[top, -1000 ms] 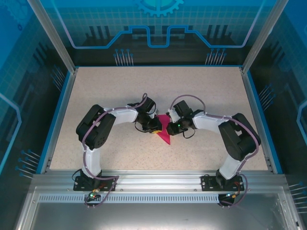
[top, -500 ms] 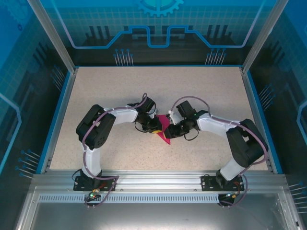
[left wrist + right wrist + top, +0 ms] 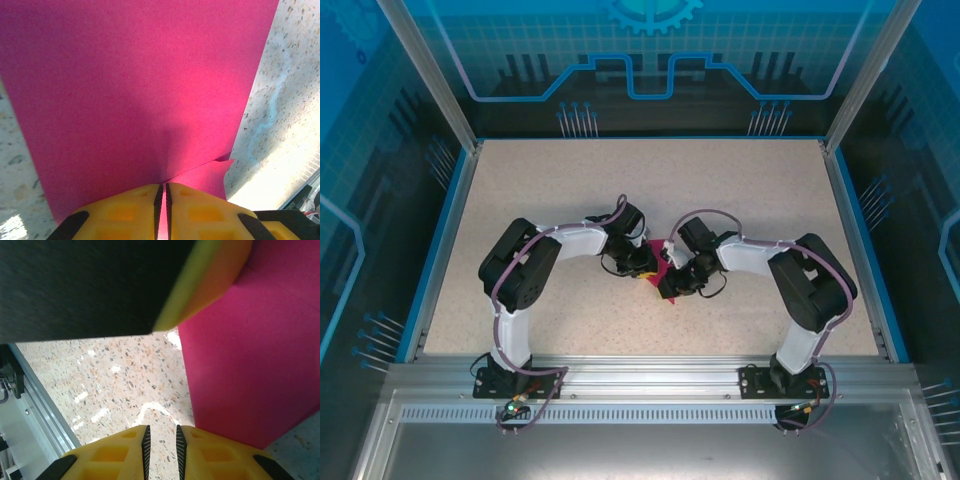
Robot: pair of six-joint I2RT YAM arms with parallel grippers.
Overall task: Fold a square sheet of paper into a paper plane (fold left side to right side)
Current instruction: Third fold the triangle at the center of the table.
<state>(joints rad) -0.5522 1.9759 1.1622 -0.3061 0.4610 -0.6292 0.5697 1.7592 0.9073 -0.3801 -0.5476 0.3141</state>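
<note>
Square sheet of paper shows two layers, judged mid-fold on the desk; dart shape not yet formed. Left pincer clamps its edge; right pincer is slightly parted and empty.

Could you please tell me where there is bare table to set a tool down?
Free: the far strip of speckled tabletop along the blue back rail, and the near band along the aluminium front rail. Crowded: the centre, where the left gripper and right gripper meet at the magenta-pink sheet of paper.
</note>
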